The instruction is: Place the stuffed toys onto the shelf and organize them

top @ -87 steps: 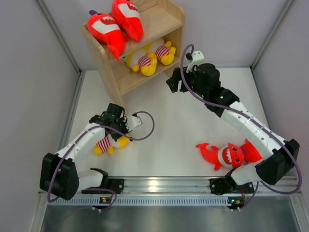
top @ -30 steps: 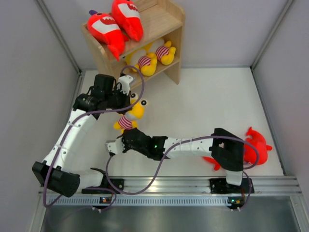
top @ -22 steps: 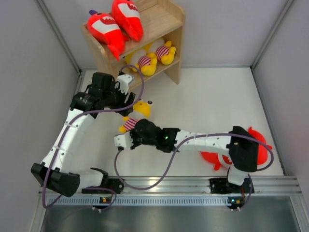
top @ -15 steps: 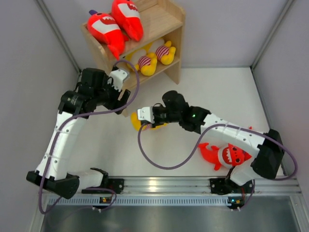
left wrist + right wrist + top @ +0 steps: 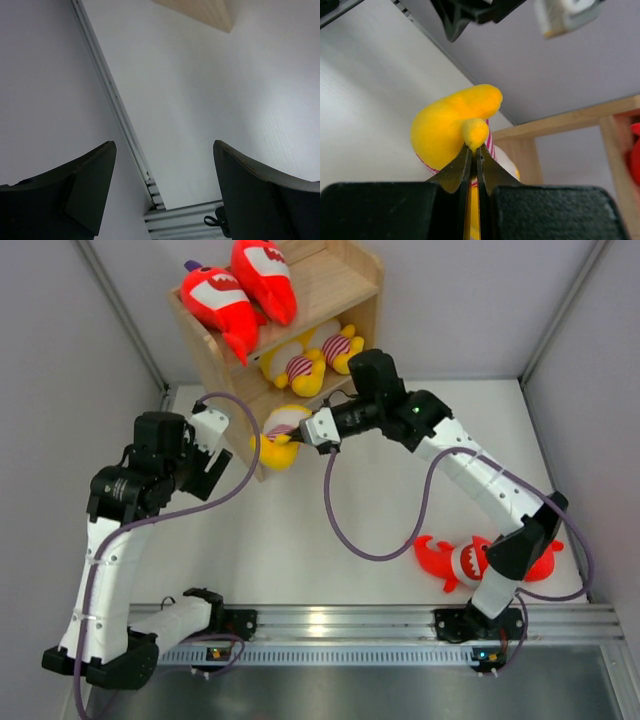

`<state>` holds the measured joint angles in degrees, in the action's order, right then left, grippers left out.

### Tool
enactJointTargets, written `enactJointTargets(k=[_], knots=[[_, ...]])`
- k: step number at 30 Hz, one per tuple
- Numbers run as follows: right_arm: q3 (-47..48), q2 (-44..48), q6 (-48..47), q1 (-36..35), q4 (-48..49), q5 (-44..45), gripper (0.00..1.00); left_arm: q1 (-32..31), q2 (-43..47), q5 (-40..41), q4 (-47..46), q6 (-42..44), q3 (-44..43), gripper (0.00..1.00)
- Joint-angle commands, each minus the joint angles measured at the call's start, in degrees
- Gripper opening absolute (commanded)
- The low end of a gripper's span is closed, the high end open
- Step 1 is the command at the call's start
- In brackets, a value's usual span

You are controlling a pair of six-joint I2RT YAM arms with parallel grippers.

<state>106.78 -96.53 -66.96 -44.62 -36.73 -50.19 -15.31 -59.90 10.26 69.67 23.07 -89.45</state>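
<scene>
The wooden shelf (image 5: 350,285) stands at the back. Two red sharks (image 5: 235,290) lie on its top tier and two yellow striped plushes (image 5: 310,355) on its lower tier. My right gripper (image 5: 300,437) is shut on a small limb of a third yellow plush (image 5: 272,448), which hangs at the shelf's front left corner. In the right wrist view, the jaws (image 5: 474,147) pinch the yellow plush (image 5: 447,130) with the shelf (image 5: 570,122) just behind it. My left gripper (image 5: 212,468) stands open and empty to the plush's left. Its fingers (image 5: 90,190) frame bare table.
A red shark (image 5: 465,560) lies on the table at the front right. More red plush (image 5: 545,558) shows behind the right arm's base. Grey walls close in on both sides. A metal rail (image 5: 340,625) runs along the near edge.
The yellow plush passed from the left gripper to the right. The left gripper opened and drew back to the left. The right arm carried the plush up to the shelf's front.
</scene>
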Motion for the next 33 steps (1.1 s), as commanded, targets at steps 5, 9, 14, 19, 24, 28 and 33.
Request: enactJointTargets(k=[5, 9, 14, 19, 24, 28, 33], knots=[[15.65, -7.00, -16.10, 3.48, -8.72, -12.20, 0.00, 5.90, -2.50, 1.34, 0.82, 1.72, 3.76, 0.84], [15.74, -9.37, -15.75, 5.95, -1.95, -16.85, 0.00, 8.54, -3.82, 0.81, 0.91, 1.80, 3.41, 0.83], [16.79, -12.71, -14.43, 7.88, 4.64, -20.29, 0.00, 10.74, -4.96, -0.59, 0.91, 1.80, 3.23, 0.83], [17.14, -16.23, -6.90, 8.85, 17.00, -24.85, 0.00, 12.32, -6.28, -1.30, 0.82, 1.80, 2.62, 0.83], [14.17, -19.83, 13.48, 10.25, 40.63, -31.88, 0.00, 12.85, -7.42, -2.09, 0.82, 1.54, 2.44, 0.83], [8.54, -22.64, 45.40, 10.87, 71.91, -34.35, 0.00, 12.94, -7.95, -2.53, 0.91, 1.72, 2.09, 0.82], [14.13, -33.07, 76.41, 11.57, 106.10, -37.07, 0.00, 12.94, -7.87, -3.49, 0.82, 1.89, 1.74, 0.82]])
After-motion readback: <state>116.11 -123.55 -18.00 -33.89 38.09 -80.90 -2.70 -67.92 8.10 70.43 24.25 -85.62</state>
